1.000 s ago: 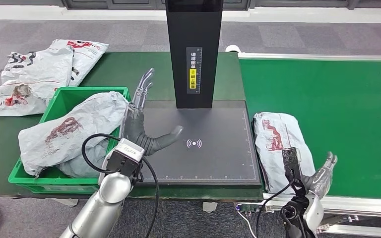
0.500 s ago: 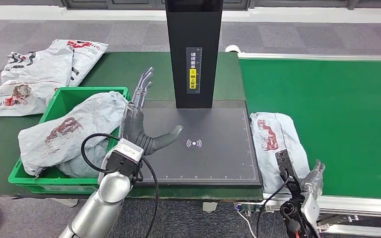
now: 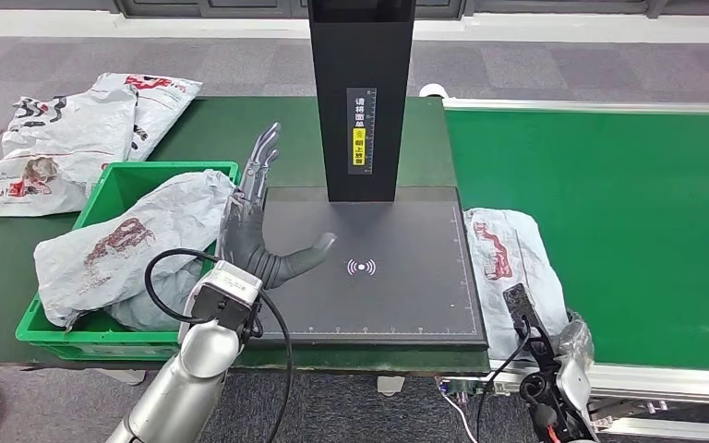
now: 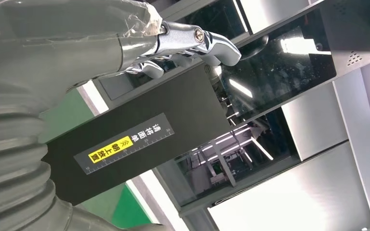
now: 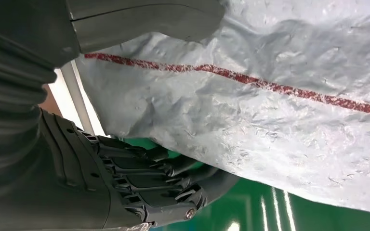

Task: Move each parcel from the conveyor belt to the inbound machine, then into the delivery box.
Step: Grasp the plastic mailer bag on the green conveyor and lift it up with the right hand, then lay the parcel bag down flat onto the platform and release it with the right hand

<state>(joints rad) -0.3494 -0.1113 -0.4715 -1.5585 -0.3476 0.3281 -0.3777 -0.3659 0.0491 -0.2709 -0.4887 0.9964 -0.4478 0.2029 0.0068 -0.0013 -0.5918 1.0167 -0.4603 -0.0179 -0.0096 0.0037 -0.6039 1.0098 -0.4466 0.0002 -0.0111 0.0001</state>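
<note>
Your right hand (image 3: 574,343) is low at about 5 o'clock in the head view, at the near end of the grey parcel (image 3: 514,263); in the right wrist view its thumb lies on top of the wrinkly grey plastic and its dark fingers (image 5: 166,185) curl under the edge, so the fingers are gripping the parcel. The parcel lies at 3 o'clock from the black scan pad (image 3: 369,268) of the inbound machine (image 3: 362,92); one long side touches the pad's edge, and the rest sits on the green conveyor belt (image 3: 628,212); it has red print on it.

Your left hand (image 3: 257,226) is at 9 o'clock from the round mark on the pad; its fingers (image 3: 263,157) are open and straight, pointing to 12 o'clock, with the thumb sticking out over the pad toward 3 o'clock; it holds nothing.

The green delivery box (image 3: 115,185) sits at 9 o'clock from the pad, just beside the left hand; a big grey bag (image 3: 134,245) with red print lies in it and hangs over its rim. Two more bags (image 3: 78,134) lie on the dark green tabletop (image 3: 222,129) at about 10 o'clock, partly off its edge.
</note>
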